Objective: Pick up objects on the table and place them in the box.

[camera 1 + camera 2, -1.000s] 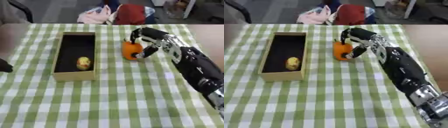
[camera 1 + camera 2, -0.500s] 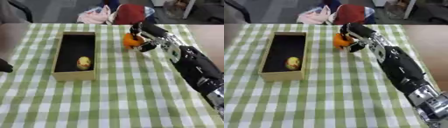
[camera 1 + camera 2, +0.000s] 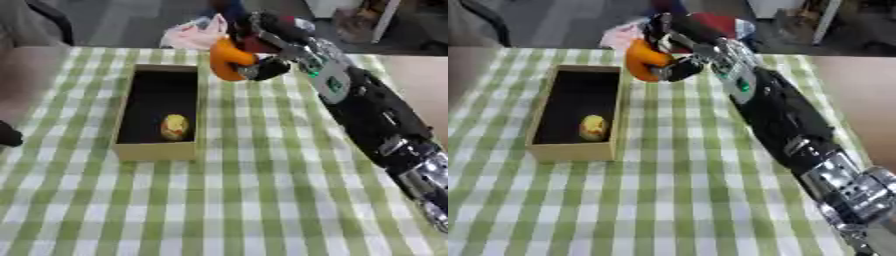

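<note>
Near edge: green-and-white checked tablecloth (image 3: 219,200) covers the table, bare of objects in the front half.

Left edge, abt mid-height: a small dark shape (image 3: 9,135), prob. part of the robot's left hand, but too little shows to tell how its fingers stand.

Mid table, left of centre: open cardboard box (image 3: 156,150), long side running away from the camera, dark inside. One yellowish rounded object (image 3: 175,127) w/ a darker patch lies in the near half of the box, on its floor, close to the right wall. Far half of the box looks empty-dark.

Right side: the black right arm (image 3: 789,130) w/ a silver joint near the lower corner runs diagonally from bottom right up toward the far centre.

Far centre: right hand (image 3: 271,47) has its fingers curled round an orange object (image 3: 227,60), rounded, exact kind unclear. The object is up off the cloth, held over the table just past the box's far right corner, not over the box opening as far as the left eye view shows; in the right eye view it sits right at that corner.

Beyond the table: pink-white cloth bundle (image 3: 194,35) and sth red (image 3: 719,24) behind the hand, on the floor or a seat, can't tell which.
</note>
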